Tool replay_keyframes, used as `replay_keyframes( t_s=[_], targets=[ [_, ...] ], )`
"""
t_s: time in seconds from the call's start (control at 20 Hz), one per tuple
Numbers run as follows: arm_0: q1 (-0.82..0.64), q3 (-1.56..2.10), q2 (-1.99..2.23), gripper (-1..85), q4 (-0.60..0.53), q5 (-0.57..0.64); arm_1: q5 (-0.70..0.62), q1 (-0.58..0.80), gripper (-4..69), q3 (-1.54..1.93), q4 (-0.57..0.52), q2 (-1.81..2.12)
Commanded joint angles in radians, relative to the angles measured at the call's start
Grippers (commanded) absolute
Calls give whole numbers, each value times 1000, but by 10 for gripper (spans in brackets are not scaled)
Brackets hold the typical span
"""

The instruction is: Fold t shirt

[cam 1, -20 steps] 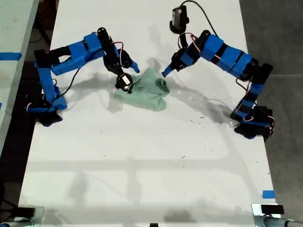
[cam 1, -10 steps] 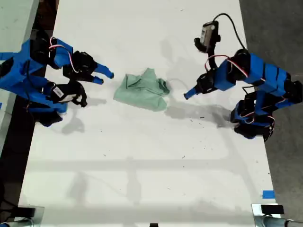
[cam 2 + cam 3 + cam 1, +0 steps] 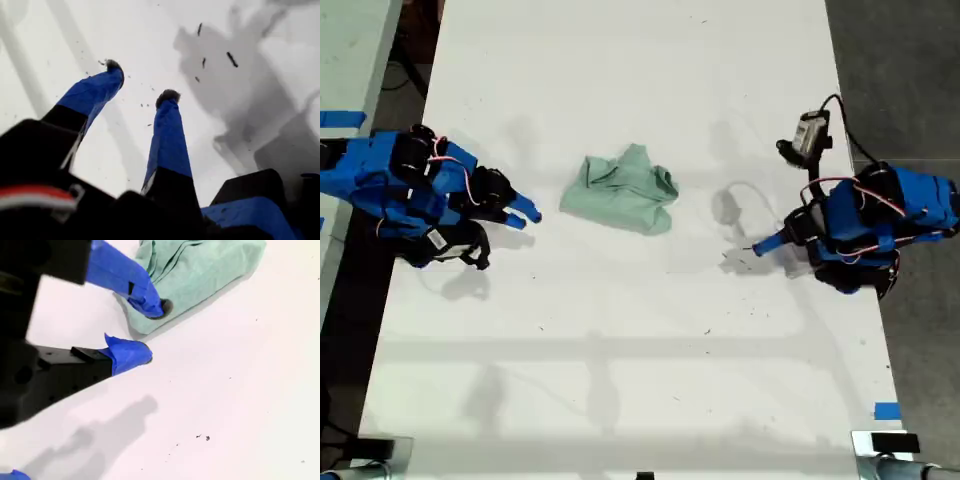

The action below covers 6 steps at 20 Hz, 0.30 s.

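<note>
The t shirt [image 3: 625, 190] lies as a crumpled pale mint-green bundle on the white table [image 3: 620, 330], a little above the middle of the exterior view. No gripper touches it. My second gripper [image 3: 528, 213] is at the exterior view's left, drawn in near its base, pointing at the shirt with a gap of bare table between. In its wrist view the t shirt [image 3: 200, 270] lies just beyond my second gripper [image 3: 151, 331], which is open and empty. My first gripper [image 3: 760, 247] is low at the exterior view's right, far from the shirt. My first gripper [image 3: 141, 80] is open over bare table.
A second table with blue tape [image 3: 340, 118] stands along the exterior view's left edge. A blue tape mark [image 3: 886, 410] sits near the table's lower right corner in that view. Dark floor runs along the right side. Small dark specks [image 3: 230, 59] dot the table by my first gripper.
Both arms have pulled back from the t shirt toward their bases, one to each side of the exterior view. The shirt has stayed where it lay.
</note>
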Motion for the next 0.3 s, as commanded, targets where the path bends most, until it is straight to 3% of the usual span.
replay_keyframes(
  t_s=[0.0,0.1,0.25],
  targets=[
    [64,147,190,86,-132,-5,75,-92,154,161,-104,187],
    [78,291,374,86,-176,18,48,-118,174,256,-117,345],
    [104,474,715,84,-126,38,11,-123,184,288,-147,376]
  ],
)
